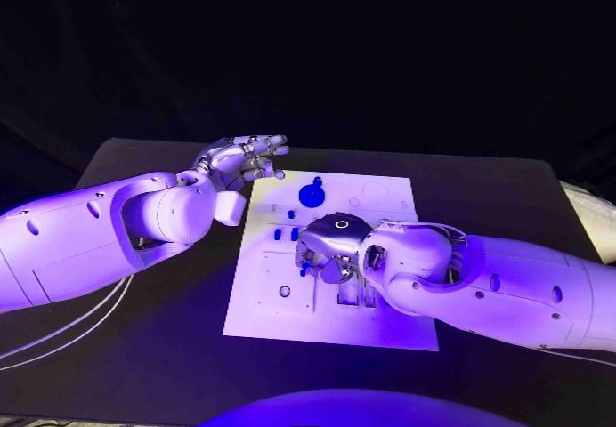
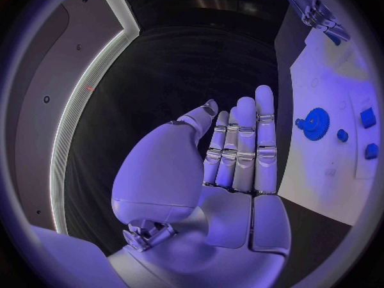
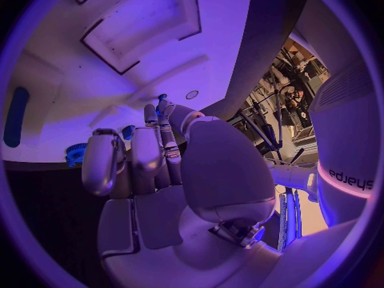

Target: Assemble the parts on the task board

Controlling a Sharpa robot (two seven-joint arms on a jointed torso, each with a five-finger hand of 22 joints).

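— What do you have nearest you on the table?

— Your right hand [image 1: 336,252], low over the middle of the task board [image 1: 270,318]. From the head camera you see its back and curled fingers, but you cannot tell whether it is grasping anything. Its own wrist camera gives you more: the fingers [image 3: 149,148] reach down toward the white plate with a small blue part [image 3: 128,132] right at their tips, yet whether they pinch it stays unclear.

— And the other parts?

— Two small blue pieces [image 1: 284,235] lie at about nine o'clock from that hand. Farther back, toward twelve o'clock, sits the blue gear [image 1: 312,191].

— The left hand?

— Farthest off, your left hand [image 1: 244,158] hovers past the board's far-left corner. Its wrist camera shows the fingers [image 2: 245,144] straight and together, released, grasping nothing, with the gear [image 2: 315,121] beyond them.
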